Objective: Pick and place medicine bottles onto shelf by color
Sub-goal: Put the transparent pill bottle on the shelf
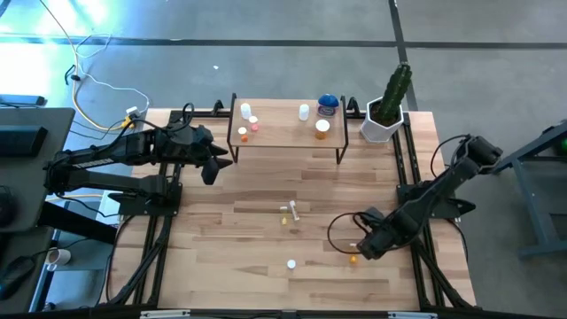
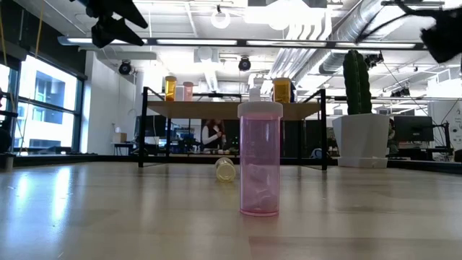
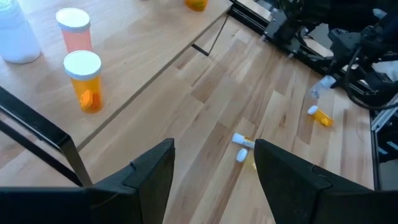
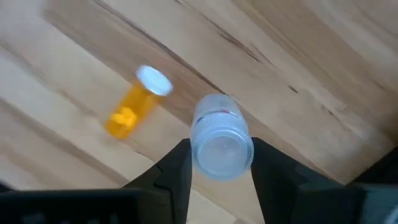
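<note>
- Target item: a clear bottle [image 4: 221, 137] with a pale cap sits between the two fingers of the right end effector [image 4: 221, 163]. The fingers bracket the cap closely on both sides; a firm grip cannot be confirmed from the right wrist view.
- Location: the right end effector [image 1: 361, 250] works low at about 4 o'clock on the worktop [image 1: 221, 230], well apart from the shelf [image 1: 283, 133] at 12 o'clock.
- Procedure, as a judgement: keep the fingers closed on the bottle and carry it to the shelf. An off-centre pinch on a round cap is likely to squirt the bottle sideways.
- Hazard: an orange bottle [image 4: 138, 101] lies on its side just beside the target. Carry the target clear to avoid rolling it.
- Placement: carry toward the white and clear bottles on the shelf rather than the orange ones.
- Left end effector [image 3: 213, 171]: fingers spread wide, holding nothing, hovering near the shelf's left end at about 10 o'clock.
- View differences: both wrist views show the clear bottle between the fingers; the high view shows just an orange speck there.
- The low view alone shows a pink bottle [image 2: 259, 159] standing upright at worktop centre, and a person behind the shelf.
- The left wrist view shows a white-capped orange bottle [image 3: 84, 80] upright on the shelf.
</note>
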